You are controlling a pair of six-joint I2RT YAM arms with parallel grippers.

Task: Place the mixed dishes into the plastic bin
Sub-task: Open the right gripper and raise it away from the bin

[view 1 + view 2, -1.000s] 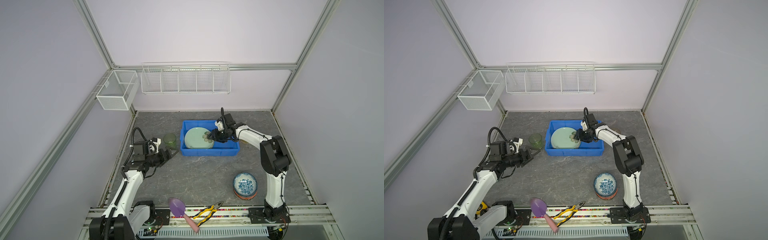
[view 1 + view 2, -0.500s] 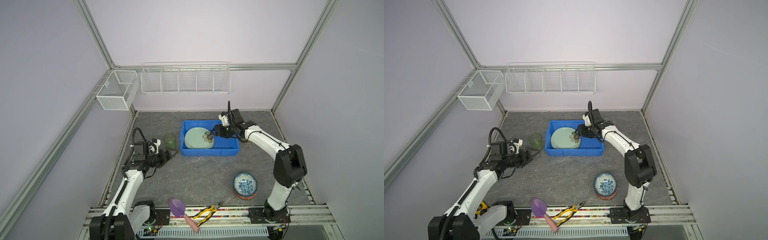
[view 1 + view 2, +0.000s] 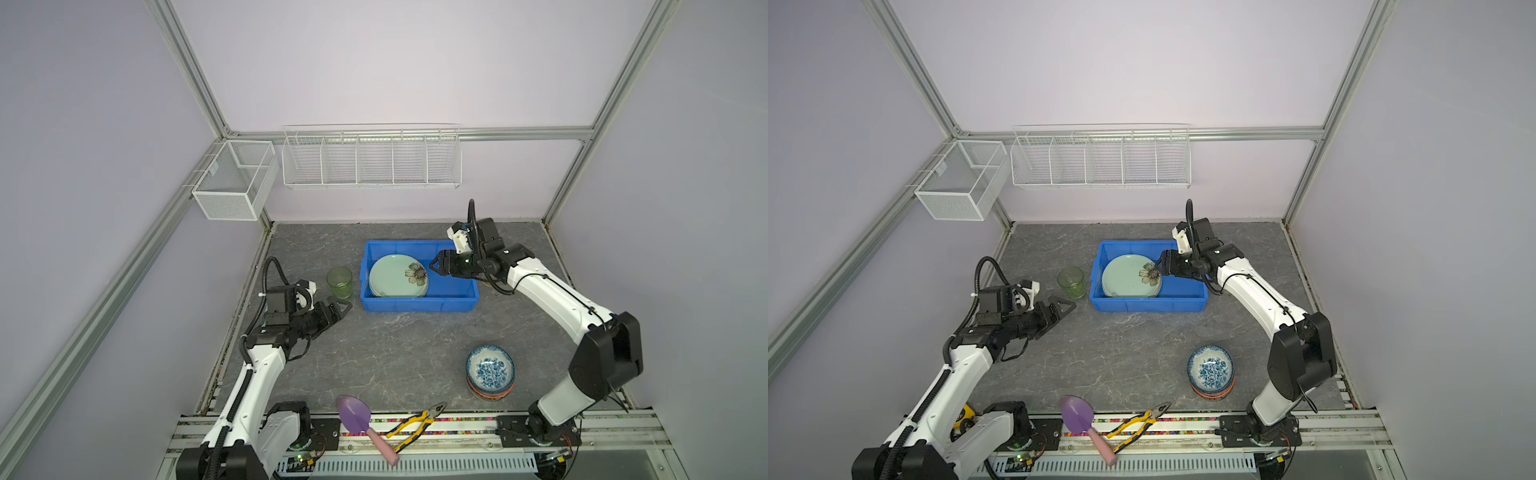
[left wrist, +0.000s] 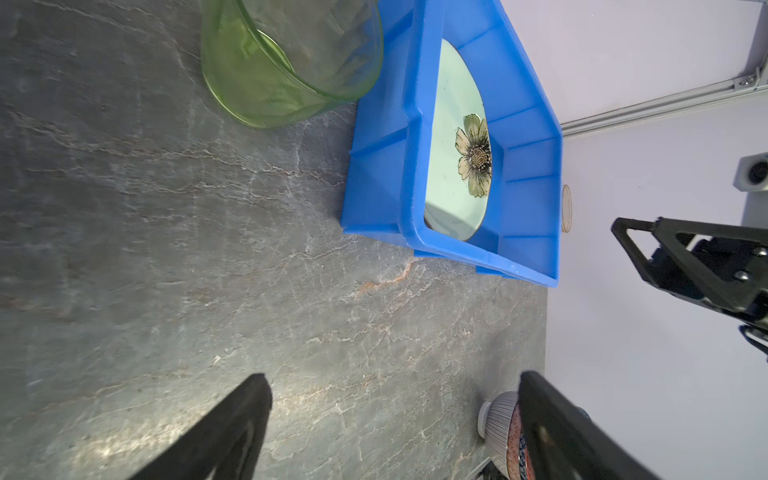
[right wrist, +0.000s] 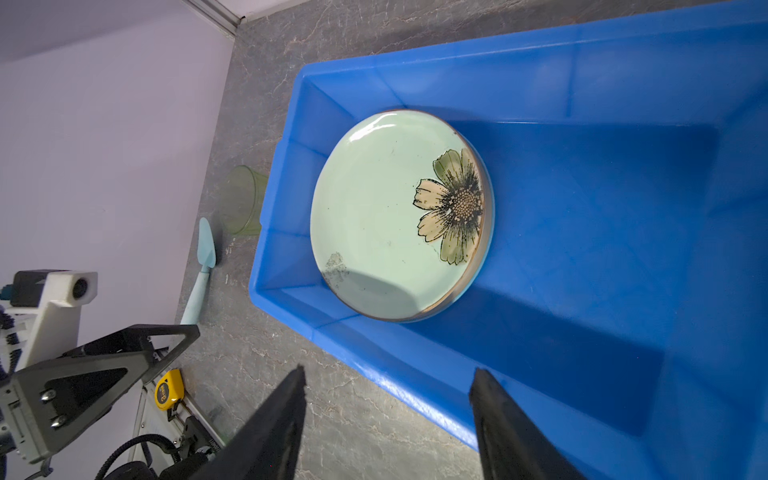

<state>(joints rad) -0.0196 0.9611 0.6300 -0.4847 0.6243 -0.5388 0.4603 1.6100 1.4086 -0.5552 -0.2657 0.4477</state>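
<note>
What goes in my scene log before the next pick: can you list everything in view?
plastic bin: 1, bright blue, back middle of table
plate: at least 1, pale green with flower, in bin's left part
tumbler: 1, translucent green, upright just left of bin
bowls: stack, blue floral on top, front right
purple trowel: 1, pink handle, front edge
teal trowel: 1, by the wall near tumbler
pliers: 1, yellow handles, beside purple trowel
tape measure: 1, yellow, front, near left arm's base
wire baskets: 2, white, hung on frame
left end effector: open, empty, near tumbler
right end effector: open, empty, over bin by plate
</note>
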